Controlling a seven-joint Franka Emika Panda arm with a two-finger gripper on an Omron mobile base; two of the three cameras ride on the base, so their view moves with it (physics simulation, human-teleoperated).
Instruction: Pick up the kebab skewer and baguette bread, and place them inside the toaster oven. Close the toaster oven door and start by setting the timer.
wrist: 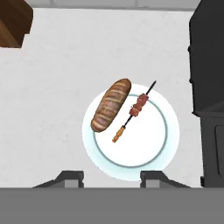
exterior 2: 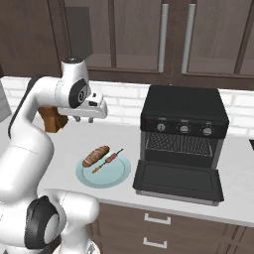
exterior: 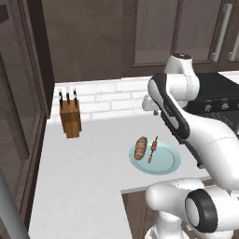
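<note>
The baguette bread (exterior: 141, 147) (exterior 2: 95, 156) (wrist: 111, 105) lies on the left part of a pale blue plate (exterior: 165, 163) (exterior 2: 114, 176) (wrist: 148, 148). The kebab skewer (exterior: 153, 149) (exterior 2: 107, 161) (wrist: 133, 113) rests beside it, closer to the plate's middle. High above the plate hangs my gripper (exterior 2: 83, 119) (wrist: 111, 176), pointing down, open, with nothing between its fingers. The black toaster oven (exterior 2: 183, 106) (exterior: 219, 93) (wrist: 210, 65) stands right of the plate. The toaster oven door (exterior 2: 176, 181) is dropped open and lies flat, so the wire rack inside shows.
A wooden knife block (exterior: 71, 119) (exterior 2: 52, 119) (wrist: 13, 22) stands at the back left of the counter, by the white brick wall. Dark cabinets hang above. The counter's front edge runs just below the plate and the open door.
</note>
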